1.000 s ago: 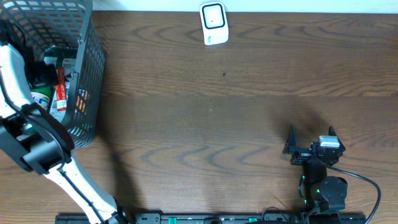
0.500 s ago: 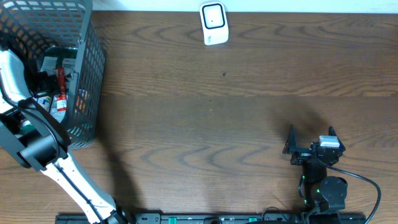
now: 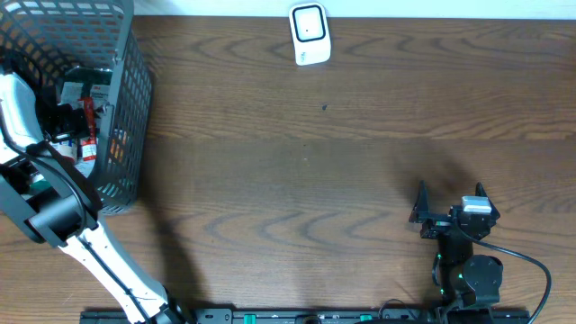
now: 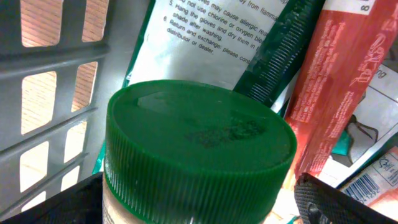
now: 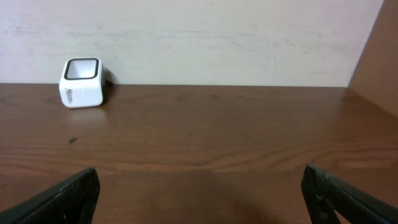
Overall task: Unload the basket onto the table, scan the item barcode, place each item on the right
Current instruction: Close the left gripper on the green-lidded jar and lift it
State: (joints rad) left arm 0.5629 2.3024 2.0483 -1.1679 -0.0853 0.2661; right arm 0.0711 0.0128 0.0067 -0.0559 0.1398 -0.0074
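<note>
Now that the left claw has dipped deeper into the basket at the tabletop's far left corner, it sits open around the green-lidded jar, ready to grab it.

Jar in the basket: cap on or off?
On. The green cap fully covers the top of the jar, which sits inside the basket. How tightly it's screwed: cannot tell.

My left hand shows only as two dark corners at the bottom edge. The green-capped jar between them is cut off below its lid. Overhead, inside the basket, both are perhaps just dark clutter.
</note>
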